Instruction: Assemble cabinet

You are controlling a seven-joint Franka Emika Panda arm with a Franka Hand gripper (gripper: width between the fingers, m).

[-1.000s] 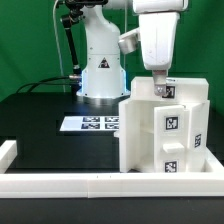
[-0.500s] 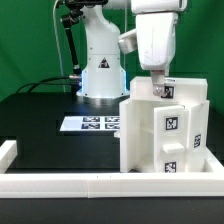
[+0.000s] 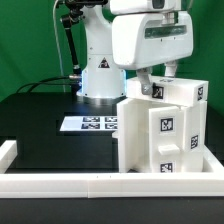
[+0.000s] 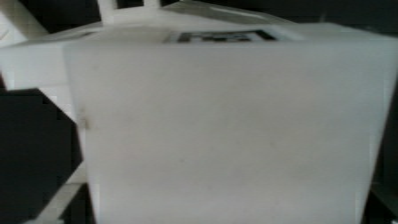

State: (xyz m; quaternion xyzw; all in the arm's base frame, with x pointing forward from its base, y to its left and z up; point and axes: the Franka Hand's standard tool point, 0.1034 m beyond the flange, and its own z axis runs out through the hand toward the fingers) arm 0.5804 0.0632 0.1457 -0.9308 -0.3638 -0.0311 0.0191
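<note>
1. Table [image 3: 40,115]: your work surface is flat and black, with a low white rail [image 3: 60,184] along its near edge and a short return at the exterior view's left.
2. Marker board [image 3: 92,124]: you will find it lying flat on the table, mid-scene, in front of the robot base [image 3: 100,75].
3. Cabinet [image 3: 160,135]: standing upright on the table at the exterior view's right, close behind the rail, tagged faces towards the camera; its near side overlaps the marker board's end in this view.
</note>
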